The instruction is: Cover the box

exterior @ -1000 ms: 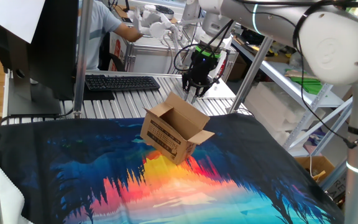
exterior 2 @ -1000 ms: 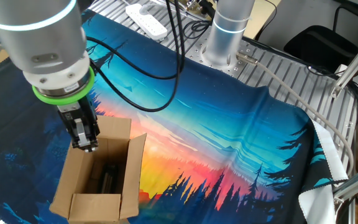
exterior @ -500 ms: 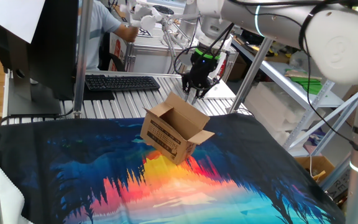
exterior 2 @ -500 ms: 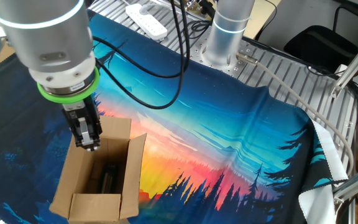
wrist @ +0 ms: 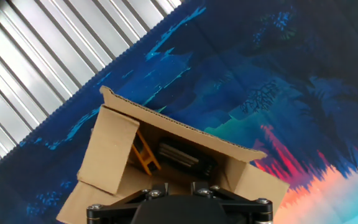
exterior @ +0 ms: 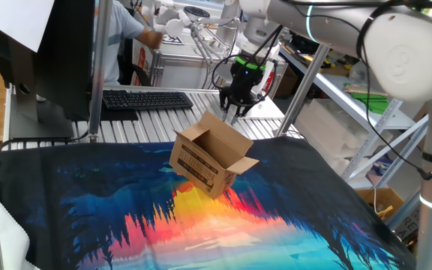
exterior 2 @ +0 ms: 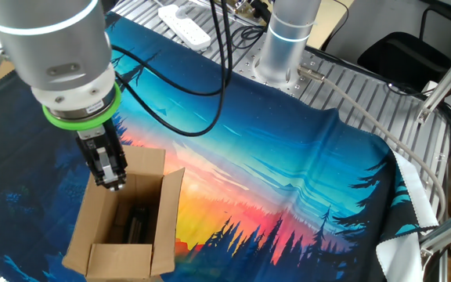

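The box (exterior: 212, 157) is a small brown carton with black print on its side. It stands tilted on the painted cloth (exterior: 201, 217) with its flaps up and its top uncovered. My gripper (exterior 2: 113, 183) points down at the box's (exterior 2: 128, 219) back rim, beside the raised rear flap (exterior 2: 146, 163). Its fingers stand close together and I see nothing between them. In the hand view the box (wrist: 114, 155) gapes below me, with a dark object (wrist: 182, 157) and an orange piece (wrist: 145, 155) inside. My fingertips are hidden in that view.
A keyboard (exterior: 147, 99) and a dark monitor (exterior: 47, 52) stand on the slatted table behind the cloth. A person (exterior: 122, 30) works at the back. A white power strip (exterior 2: 185, 23) lies near the arm's base (exterior 2: 284, 47). A larger cardboard box (exterior: 377, 202) sits at the right edge.
My gripper has stayed in place above the box's rear rim. The box and its flaps have not moved.
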### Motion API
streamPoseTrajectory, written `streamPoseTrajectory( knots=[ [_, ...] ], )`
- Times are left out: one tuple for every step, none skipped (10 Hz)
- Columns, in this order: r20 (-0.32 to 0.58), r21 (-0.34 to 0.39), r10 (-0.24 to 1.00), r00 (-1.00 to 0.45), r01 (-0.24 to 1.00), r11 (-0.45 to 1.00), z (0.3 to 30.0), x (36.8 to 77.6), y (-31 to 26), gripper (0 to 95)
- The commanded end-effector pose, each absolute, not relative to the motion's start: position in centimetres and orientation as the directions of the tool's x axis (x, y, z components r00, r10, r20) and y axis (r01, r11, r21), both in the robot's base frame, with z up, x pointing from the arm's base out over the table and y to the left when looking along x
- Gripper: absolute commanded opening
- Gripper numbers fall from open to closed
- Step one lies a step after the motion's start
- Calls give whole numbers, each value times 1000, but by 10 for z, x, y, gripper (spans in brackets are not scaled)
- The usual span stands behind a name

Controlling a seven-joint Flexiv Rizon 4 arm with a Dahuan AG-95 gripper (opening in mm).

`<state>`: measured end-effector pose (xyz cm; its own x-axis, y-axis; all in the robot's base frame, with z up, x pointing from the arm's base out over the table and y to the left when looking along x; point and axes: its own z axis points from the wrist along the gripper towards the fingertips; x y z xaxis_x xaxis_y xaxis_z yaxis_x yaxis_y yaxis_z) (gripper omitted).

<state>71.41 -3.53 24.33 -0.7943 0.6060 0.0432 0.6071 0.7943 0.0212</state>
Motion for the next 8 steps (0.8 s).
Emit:
streamPoseTrajectory(
  knots=[
    [38,2,597,-801,598,802,241,710,-34,190],
    [32,-31,594,-804,593,805,245,703,-33,380],
    [34,-57,592,-806,589,806,249,692,-31,380],
    [35,-63,592,-805,590,805,252,686,-30,380],
    [35,-64,581,-813,578,813,257,671,-29,380],
    [36,-63,561,-827,559,827,259,662,-29,380],
    [35,-65,551,-834,548,834,260,655,-29,380],
    [34,-66,543,-839,540,839,259,648,-30,380]
  ],
)
